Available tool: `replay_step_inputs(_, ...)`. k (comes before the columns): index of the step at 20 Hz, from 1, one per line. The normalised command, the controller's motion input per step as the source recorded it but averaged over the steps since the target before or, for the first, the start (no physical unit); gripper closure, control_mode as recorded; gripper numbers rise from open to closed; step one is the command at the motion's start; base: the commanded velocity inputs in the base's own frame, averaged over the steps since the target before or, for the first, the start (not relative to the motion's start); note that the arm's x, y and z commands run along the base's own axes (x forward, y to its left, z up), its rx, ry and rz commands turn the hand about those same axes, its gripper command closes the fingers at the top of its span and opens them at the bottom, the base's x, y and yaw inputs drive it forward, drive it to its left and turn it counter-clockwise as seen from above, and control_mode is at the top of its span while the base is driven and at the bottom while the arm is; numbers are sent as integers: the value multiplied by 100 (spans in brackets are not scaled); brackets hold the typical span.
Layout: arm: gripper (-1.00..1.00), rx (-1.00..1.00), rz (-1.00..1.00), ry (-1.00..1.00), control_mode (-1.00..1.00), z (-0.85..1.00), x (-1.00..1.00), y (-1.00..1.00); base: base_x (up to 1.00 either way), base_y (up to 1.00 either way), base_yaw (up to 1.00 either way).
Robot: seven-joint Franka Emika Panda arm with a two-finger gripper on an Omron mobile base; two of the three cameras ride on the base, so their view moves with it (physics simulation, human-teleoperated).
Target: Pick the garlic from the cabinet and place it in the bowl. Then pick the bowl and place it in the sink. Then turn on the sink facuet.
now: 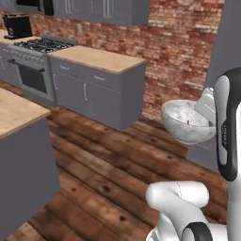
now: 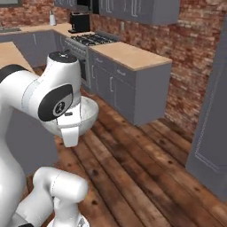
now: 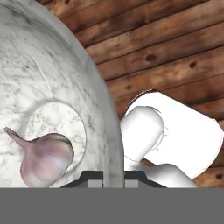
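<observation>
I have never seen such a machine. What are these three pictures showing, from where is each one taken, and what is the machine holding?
This is a white robot arm on a base that can drive, in a computer-drawn kitchen. Two pictures come from cameras on the base, behind the arm, one to its left and one to its right. The third comes from a camera on the hand itself, looking along the gripper.

The gripper's jaws stand on either side of the rim of a marble-look bowl, and the bowl hangs in the air above the wooden floor, so the arm is carrying it. In the hand view a garlic lies at the bottom of the bowl.

Behind stand grey cabinets with a wooden counter, a stove and a brick wall.
</observation>
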Motion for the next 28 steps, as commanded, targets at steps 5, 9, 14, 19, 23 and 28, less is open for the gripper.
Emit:
replay_step_inputs(5, 100, 0, 0, 0, 100, 0, 0, 0, 100, -60, 35)
replay_step_inputs(9, 100, 0, 0, 0, 100, 0, 0, 0, 100, -46, 44)
replay_step_inputs(14, 100, 0, 0, 0, 100, 0, 0, 0, 100, -28, 43)
replay_step_inputs(19, 100, 0, 0, 0, 100, 0, 0, 0, 100, -15, 41)
replay_step_inputs(23, 100, 0, 0, 0, 100, 0, 0, 0, 100, -27, 37)
replay_step_inputs(28, 100, 0, 0, 0, 100, 0, 0, 0, 100, -46, 27)
